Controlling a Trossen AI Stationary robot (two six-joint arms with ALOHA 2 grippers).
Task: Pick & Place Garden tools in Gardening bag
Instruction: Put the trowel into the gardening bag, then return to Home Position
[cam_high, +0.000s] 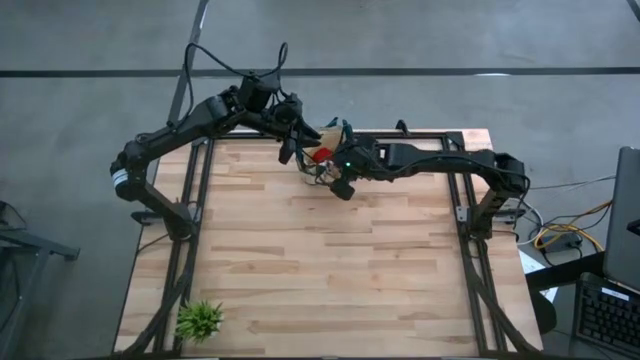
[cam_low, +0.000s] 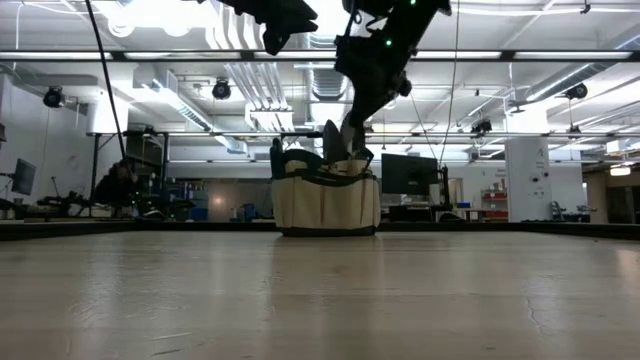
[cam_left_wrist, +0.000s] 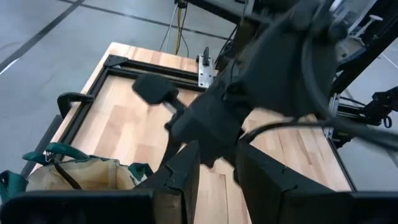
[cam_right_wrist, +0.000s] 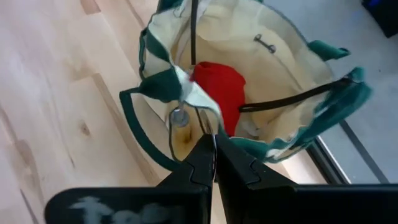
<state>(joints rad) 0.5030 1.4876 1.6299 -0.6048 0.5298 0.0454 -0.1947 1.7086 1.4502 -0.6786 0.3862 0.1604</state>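
The tan gardening bag (cam_high: 318, 152) with green trim stands at the table's far middle; it also shows in the low view (cam_low: 326, 203). A red lump (cam_right_wrist: 219, 87) lies inside it. A trowel's wooden handle (cam_right_wrist: 179, 134) sticks up at the bag's rim. My right gripper (cam_right_wrist: 214, 149) is shut right over that rim, pointing down (cam_low: 345, 140). My left gripper (cam_left_wrist: 217, 168) (cam_high: 290, 130) is open and empty, higher up beside the bag. The other tools are out of view. My right gripper pinches a thin dark loop (cam_right_wrist: 206, 124) at the free end of the trowel's wooden handle, only at the fingertips. The fingers come from above, pointing down. The handle stands upright in the bag at its rim; the blade is hidden inside.
A small spiky green plant (cam_high: 198, 320) stands at the table's near left corner. The black frame rails (cam_high: 455, 200) run along the table's sides. The wide wooden top (cam_high: 330, 260) lies in front of the bag.
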